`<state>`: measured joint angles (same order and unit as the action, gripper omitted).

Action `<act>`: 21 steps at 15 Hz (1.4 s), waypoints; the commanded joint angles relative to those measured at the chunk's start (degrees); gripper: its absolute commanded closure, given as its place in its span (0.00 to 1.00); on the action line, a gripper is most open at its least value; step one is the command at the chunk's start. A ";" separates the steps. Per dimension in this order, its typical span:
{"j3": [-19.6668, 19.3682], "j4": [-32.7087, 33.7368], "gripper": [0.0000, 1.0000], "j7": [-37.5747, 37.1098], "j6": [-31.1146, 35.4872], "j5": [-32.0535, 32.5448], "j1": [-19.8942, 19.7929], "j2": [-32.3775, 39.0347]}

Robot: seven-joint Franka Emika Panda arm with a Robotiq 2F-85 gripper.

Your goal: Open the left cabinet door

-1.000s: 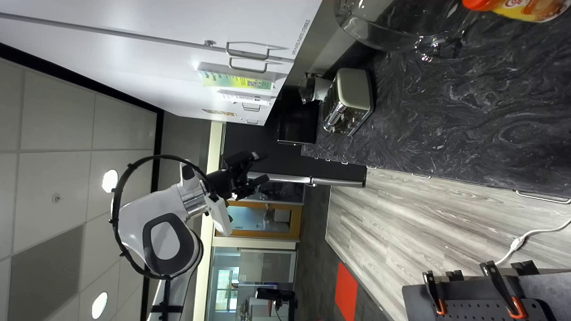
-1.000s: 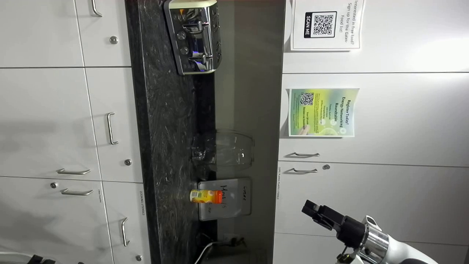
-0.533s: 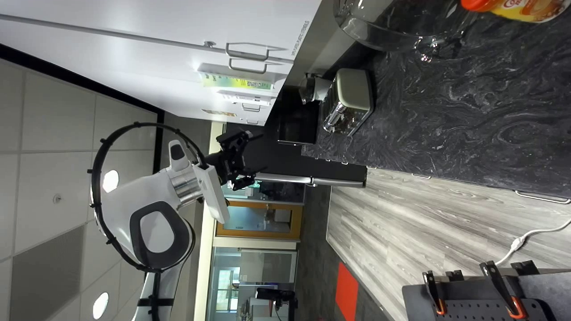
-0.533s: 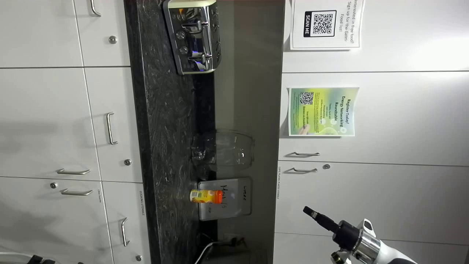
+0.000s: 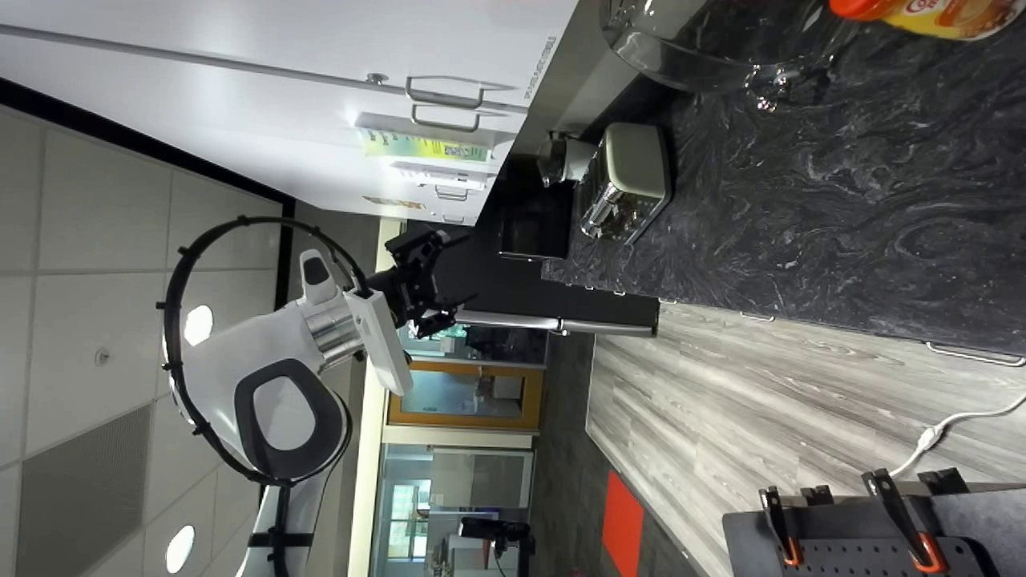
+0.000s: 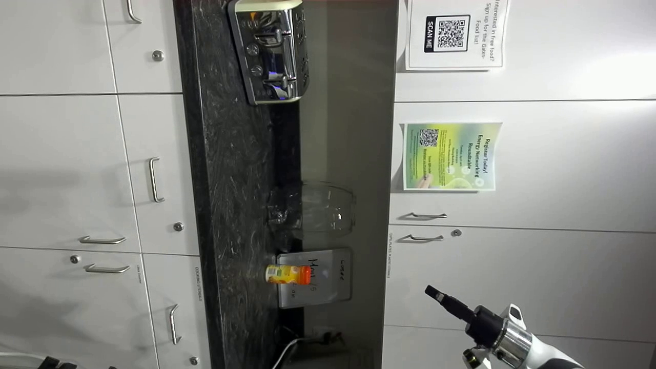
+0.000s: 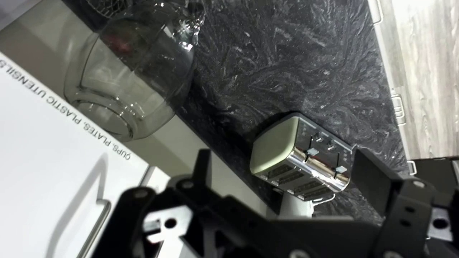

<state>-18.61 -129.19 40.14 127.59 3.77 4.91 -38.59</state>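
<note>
The exterior pictures lie on their side. Read upright, the left cabinet door [image 6: 564, 169] of the upper pair is the white one with a green-yellow poster. It is shut, with a metal bar handle [image 6: 428, 216] at its lower corner by the seam. It also shows shut in an exterior view [image 5: 321, 100]. My gripper [image 6: 430, 291] is in front of the neighbouring labelled door, touching nothing. In an exterior view my gripper [image 5: 461, 271] has its fingers spread. In the wrist view my gripper [image 7: 287, 165] is open and empty; the labelled door's handle [image 7: 94, 229] shows beside one finger.
The labelled right-hand door [image 6: 512, 277] is shut, with its own handle [image 6: 423, 238] and a lock. Below, the dark marbled countertop [image 6: 230, 154] holds a toaster [image 6: 277, 56], a glass dispenser [image 6: 328, 207] and a yellow, orange-lidded jar [image 6: 287, 274].
My hand has turned about its axis and the arm has shifted slightly, mostly in the earlier half second. The fingers now show edge-on in an exterior view. The doors have not moved.
</note>
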 commanded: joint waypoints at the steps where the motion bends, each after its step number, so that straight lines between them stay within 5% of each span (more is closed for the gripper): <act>1: -0.62 2.75 0.00 1.35 9.02 -1.91 0.21 3.10; 6: -4.03 7.90 0.00 3.43 18.87 -6.77 3.36 9.93; 12: -8.25 13.81 0.00 13.16 23.19 -20.92 9.99 16.97; 15: -7.80 16.16 0.00 15.59 23.37 -26.27 9.50 19.83; 16: -5.55 13.34 0.00 14.44 22.33 -24.81 7.03 17.61; 21: -5.28 14.91 0.00 14.65 22.31 -26.13 6.71 19.36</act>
<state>-26.14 -114.37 53.91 150.22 -20.81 14.24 -19.64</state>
